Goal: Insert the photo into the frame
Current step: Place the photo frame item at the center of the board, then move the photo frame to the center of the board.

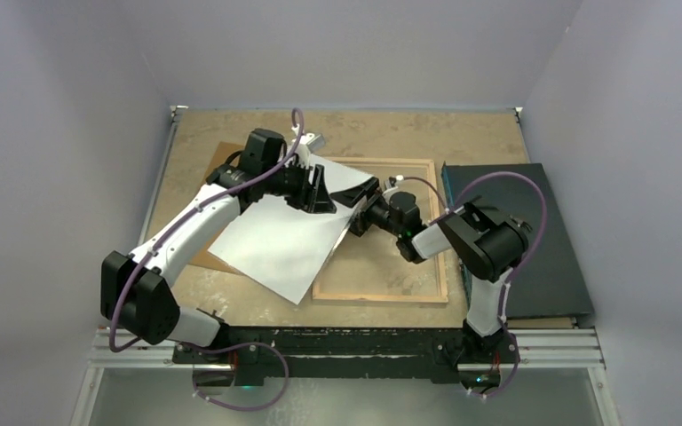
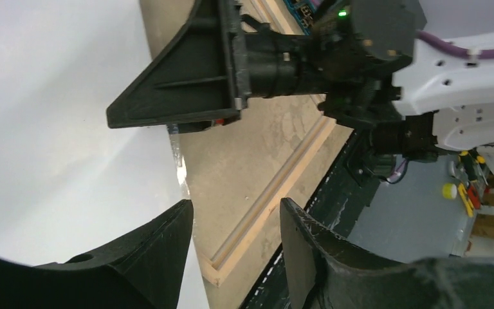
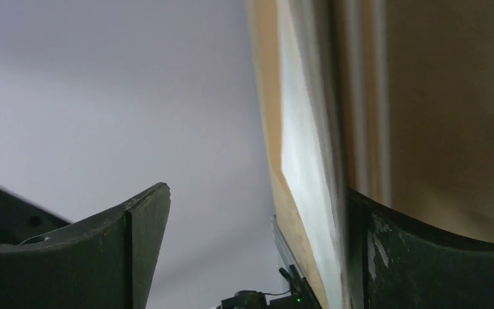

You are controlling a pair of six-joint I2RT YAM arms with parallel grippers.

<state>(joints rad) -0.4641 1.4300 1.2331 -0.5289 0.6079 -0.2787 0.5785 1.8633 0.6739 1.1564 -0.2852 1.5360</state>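
The tan speckled table (image 1: pixel 408 133) carries everything. The dark flat mat (image 1: pixel 551 266) lies at 3 o'clock in the top view; nothing readable shows on it.

The large thin-railed light-wood frame (image 1: pixel 382 295) lies flat just right of centre with its wooden side up; it looks rigid, light and easy to shove, so it is better left where it lies.

The big rectangular paper photo (image 1: pixel 275 240) lies white back up and skewed, its long axis running from 7 to 1 o'clock; its right edge crosses the frame's left rail and appears slightly raised. It is judged thin, floppy and easily creased; pinch it only at an edge or corner, ideally two well apart, then slide it rather than lift it high.

A plain brown backing board (image 1: pixel 222 160) pokes out from under the photo at 9 to 11 o'clock.

The left gripper (image 2: pixel 237 206) hangs over the photo's right edge with its jaws spread and nothing between them but the frame rail and table. The right gripper (image 3: pixel 258 190) is turned sideways at that same edge, its jaws wide apart; a pale sheet edge runs close by one finger, unclamped.

No brand, label or writing can be read anywhere.
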